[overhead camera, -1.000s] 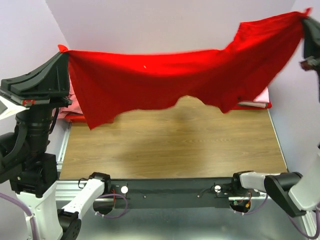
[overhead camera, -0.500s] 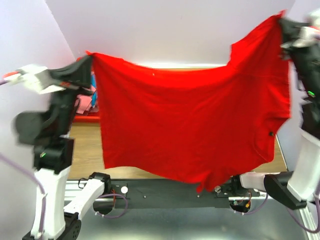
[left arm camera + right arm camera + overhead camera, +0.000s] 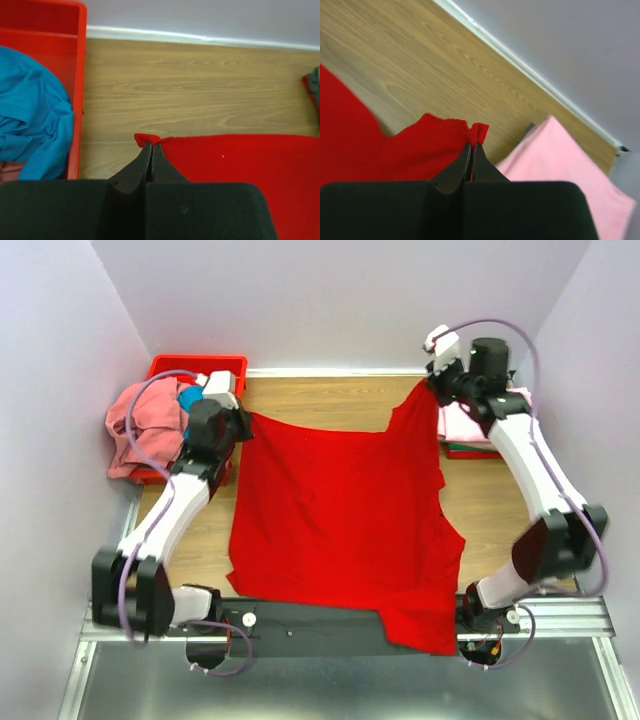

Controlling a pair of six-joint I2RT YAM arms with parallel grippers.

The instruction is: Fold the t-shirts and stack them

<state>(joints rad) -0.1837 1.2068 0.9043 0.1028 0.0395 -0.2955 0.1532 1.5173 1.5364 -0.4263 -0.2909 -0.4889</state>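
From above, the red shirt [image 3: 345,510] is held spread out above the table [image 3: 490,510]. Its two far corners are held high and its near hem hangs over the front rail [image 3: 300,618]. The left claw [image 3: 237,426] pinches the far left corner and the right claw [image 3: 432,390] pinches the far right one. No fold shows in this shirt yet. At the far left, a red bin [image 3: 215,363] holds a loose pink shirt [image 3: 140,425] that spills over its side, with a teal shirt [image 3: 188,398] just beside it. At the far right, a folded light pink shirt [image 3: 465,425] rests on something darker, which looks like the rest of the stack.

In the left wrist view, the fingers are shut tight on the red corner, well above the wood. The teal cloth sits bunched in the bin to the left.

In the right wrist view, the fingers are likewise clamped on a puckered red corner, with the folded pink shirt close beside it.

I judge the task to be partway through. Several shirts appear folded, the red one is only spread out, and at least two wait in the bin.
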